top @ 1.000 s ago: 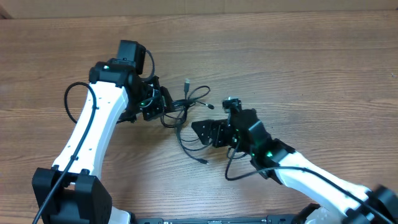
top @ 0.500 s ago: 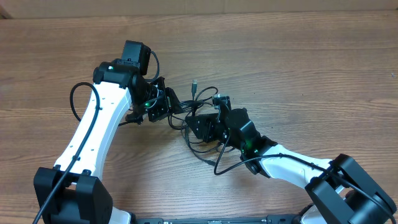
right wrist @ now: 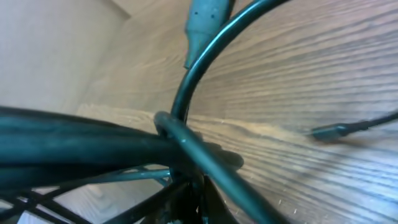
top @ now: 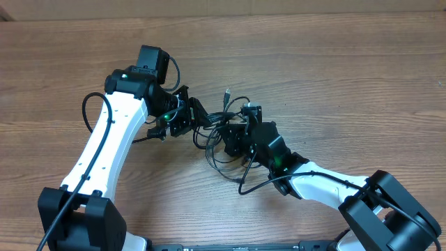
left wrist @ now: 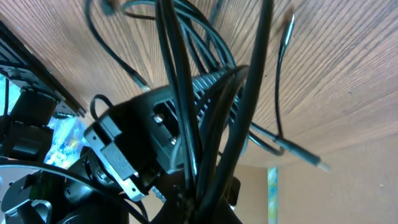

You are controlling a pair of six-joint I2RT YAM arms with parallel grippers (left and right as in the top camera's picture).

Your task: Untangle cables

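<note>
While the left gripper (top: 194, 116) clamps the cables (top: 227, 96) and the right gripper (top: 225, 139) has closed on them, draw apart slowly.

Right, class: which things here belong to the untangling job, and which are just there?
Belong to the job: cables; left pincer; right pincer.
Just there: table; arm wires. Nothing else lies about.
</note>
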